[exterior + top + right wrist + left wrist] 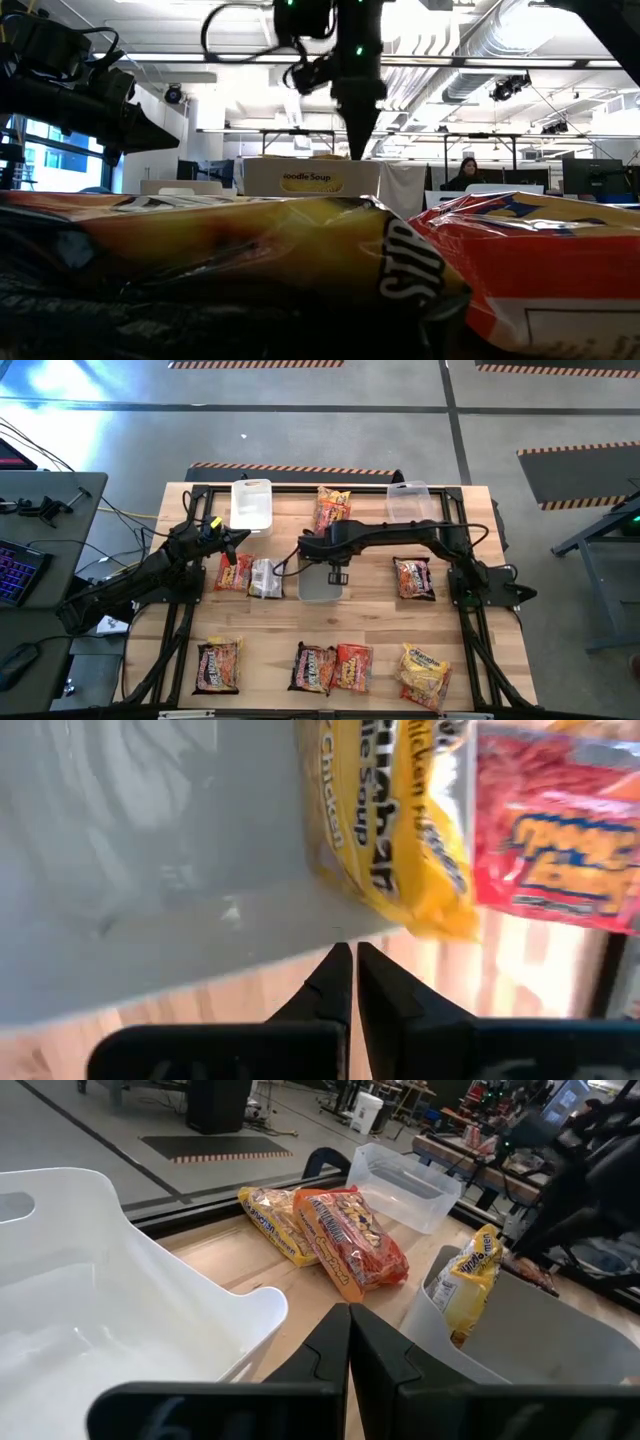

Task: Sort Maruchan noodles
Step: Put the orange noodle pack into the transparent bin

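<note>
Jaws of the right gripper (337, 575) are pressed shut w/ nothing between them, hanging over the middle clear bin (320, 582); in the right wrist view the bin's pale wall sits just ahead of the tips, w/ a yellow packet (385, 820) and a red packet (555, 840) beyond it. Left gripper (238, 540) likewise shut and empty, poised beside the white bin (251, 505), w/ a red-orange packet (234, 572) and a silvery one (265, 578) on the worktop (380, 625) close under it.

Fig. note, operator's view: I judge the step to be settling the yellow packet at the middle bin's rim into the bin, while several Maruchan noodles lie unsorted: a pair (325, 1230) past the left jaws, one (413, 578) off to the right arm's side, five along the near edge. To pick those well afterwards I'd spread the jaws before descending, come down square over a packet's middle, pinch across the short side, and keep clear of the bin rim. Slippery wrap may slide; close gently, lift straight.
</note>
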